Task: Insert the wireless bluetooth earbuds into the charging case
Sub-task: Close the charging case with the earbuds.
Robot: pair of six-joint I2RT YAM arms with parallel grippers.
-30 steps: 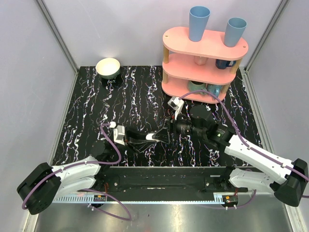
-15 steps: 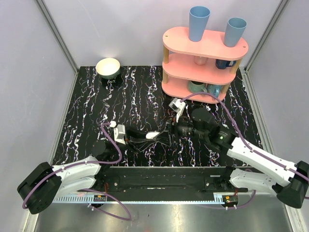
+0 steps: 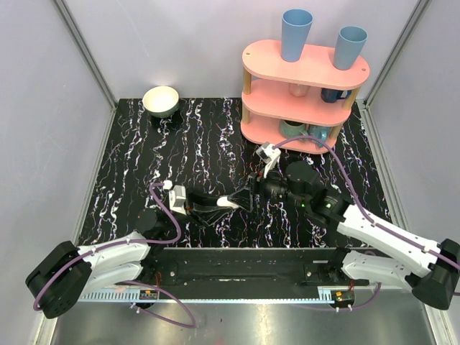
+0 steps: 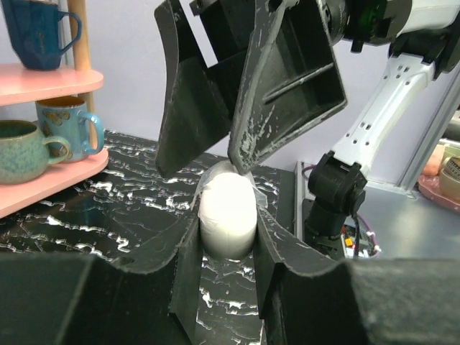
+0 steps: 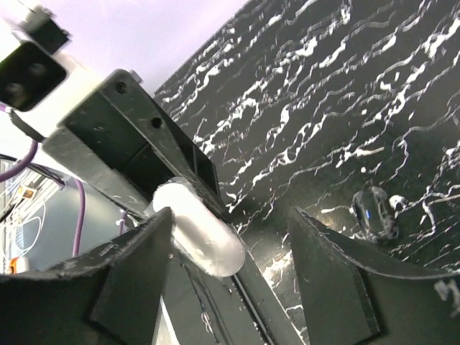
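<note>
My left gripper is shut on the charging case, a smooth white oval, and holds it low over the black marble table. In the left wrist view the case sits clamped between the two dark fingers. My right gripper stands open right at the case's far end. Its jaws hang just above the case in the left wrist view. In the right wrist view the case lies against the right gripper's left finger, with a wide gap to the other finger. The earbuds are out of view.
A pink three-tier shelf with mugs and two blue cups stands at the back right. A pale bowl sits at the back left. A small dark glossy spot with a blue glint shows on the table.
The right gripper has shifted slightly left onto the end of the case and its jaws have widened a little. The left gripper has kept still with the case.
</note>
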